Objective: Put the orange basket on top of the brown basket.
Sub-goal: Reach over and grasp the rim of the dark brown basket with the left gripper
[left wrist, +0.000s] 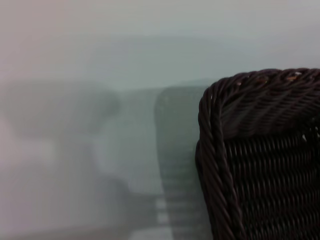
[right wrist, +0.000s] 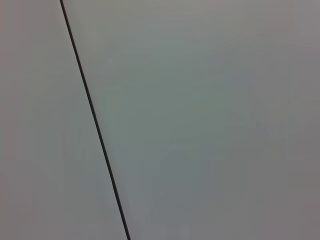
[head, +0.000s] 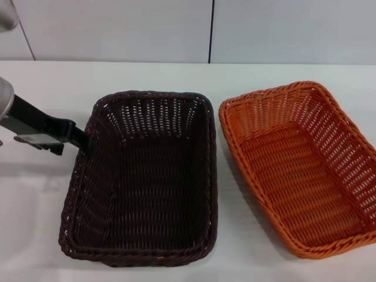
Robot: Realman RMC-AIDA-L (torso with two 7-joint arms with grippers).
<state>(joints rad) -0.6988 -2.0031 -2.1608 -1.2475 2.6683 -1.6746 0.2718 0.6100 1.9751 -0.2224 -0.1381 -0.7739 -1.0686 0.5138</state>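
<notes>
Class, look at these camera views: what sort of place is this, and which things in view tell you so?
Probably a lab or test bench, not a home: a plain white table against bare white wall panels, holding only the brown basket and orange basket, with the left gripper beside the brown one.

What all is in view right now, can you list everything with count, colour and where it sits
brown basket: one, very dark brown, on the table, left of the orange one, empty
orange basket: one, bright orange, on the table, to the right, apart from the brown one, empty
table: one, white, under both baskets
wall: pale panels with a dark seam, behind the table
left gripper: one, black, at the brown basket's left rim
right gripper: not in view
</notes>
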